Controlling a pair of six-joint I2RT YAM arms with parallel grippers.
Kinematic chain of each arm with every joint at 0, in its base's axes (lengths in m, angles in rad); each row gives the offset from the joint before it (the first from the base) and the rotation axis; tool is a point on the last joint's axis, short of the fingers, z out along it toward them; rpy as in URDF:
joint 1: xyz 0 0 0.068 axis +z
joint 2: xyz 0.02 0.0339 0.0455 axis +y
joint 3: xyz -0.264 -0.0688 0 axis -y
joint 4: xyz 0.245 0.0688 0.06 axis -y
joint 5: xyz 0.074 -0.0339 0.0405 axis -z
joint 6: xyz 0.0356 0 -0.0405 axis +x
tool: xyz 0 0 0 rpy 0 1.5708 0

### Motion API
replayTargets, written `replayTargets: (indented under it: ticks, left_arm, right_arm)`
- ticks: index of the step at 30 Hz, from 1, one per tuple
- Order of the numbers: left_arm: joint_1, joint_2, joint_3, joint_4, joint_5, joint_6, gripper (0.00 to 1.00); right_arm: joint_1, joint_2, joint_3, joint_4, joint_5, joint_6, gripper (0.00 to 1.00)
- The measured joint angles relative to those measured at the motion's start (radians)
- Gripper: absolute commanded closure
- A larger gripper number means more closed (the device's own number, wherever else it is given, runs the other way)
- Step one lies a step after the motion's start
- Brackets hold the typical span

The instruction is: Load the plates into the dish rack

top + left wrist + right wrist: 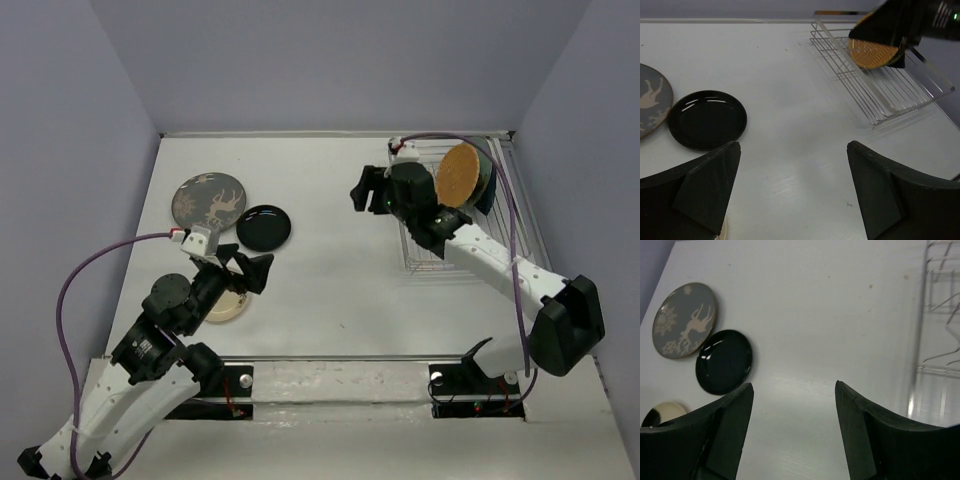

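The silver wire dish rack point(425, 255) stands at the back right. An orange plate point(458, 175) stands upright in it, with a dark blue plate point(488, 185) behind it. A grey-brown patterned plate point(208, 200), a glossy black plate point(264, 228) and a cream plate point(228, 308) lie flat on the left. My left gripper point(248, 262) is open and empty, high above the table, near the cream plate and in front of the black one point(707, 119). My right gripper point(365, 187) is open and empty, left of the rack point(940, 340). The pale teal plate stands in the rack just behind the orange one.
The white table point(330, 290) is walled by grey panels at the back and sides. A metal rail point(330, 375) runs along the near edge by the arm bases. My right arm point(910, 20) reaches over the rack point(880, 85).
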Motion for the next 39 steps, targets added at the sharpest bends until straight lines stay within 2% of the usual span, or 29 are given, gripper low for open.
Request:
replayTargets:
  ticks: [2,6,10,14,17,24,27,28,30,31,33,39]
  left_arm:
    - [0.009,-0.04,0.0,-0.005,-0.06,0.0,0.01]
    - [0.027,-0.1,0.002,-0.003,-0.137,-0.002,0.01]
    - [0.047,-0.119,0.002,-0.004,-0.176,-0.003,0.01]
    - [0.054,-0.117,0.002,-0.005,-0.187,-0.004,0.01]
    - [0.058,-0.107,0.002,-0.005,-0.187,-0.004,0.01]
    - [0.07,-0.098,0.002,-0.006,-0.177,-0.005,0.01]
    - [0.071,-0.098,0.002,-0.006,-0.175,-0.007,0.01]
    - [0.071,-0.1,0.002,-0.007,-0.174,-0.008,0.01]
    - [0.071,-0.106,0.002,-0.008,-0.174,-0.008,0.01]
    - [0.071,-0.11,0.002,-0.008,-0.173,-0.008,0.01]
    - [0.071,-0.119,0.002,-0.01,-0.173,-0.008,0.01]
    - [0.071,-0.132,0.002,-0.011,-0.16,-0.009,0.01]
  right_arm:
    - [0.077,0.018,-0.078,0.069,-0.007,0.072,0.41]
    - [0.26,0.141,-0.158,0.192,-0.024,0.213,0.43]
    - [0.419,0.349,-0.134,0.318,-0.04,0.343,0.43]
    - [0.509,0.583,-0.053,0.427,-0.087,0.46,0.43]
    - [0.519,0.687,0.001,0.534,-0.12,0.533,0.43]
    - [0.521,0.838,0.151,0.623,-0.168,0.648,0.51]
    - [0.529,0.887,0.204,0.638,-0.174,0.679,0.59]
    - [0.533,0.894,0.209,0.639,-0.174,0.688,0.7]
    - [0.538,0.897,0.209,0.638,-0.174,0.703,0.79]
    - [0.541,0.896,0.204,0.634,-0.173,0.707,0.88]
    - [0.544,0.892,0.179,0.637,-0.164,0.724,0.93]
    - [0.546,0.75,0.033,0.568,-0.109,0.668,0.93]
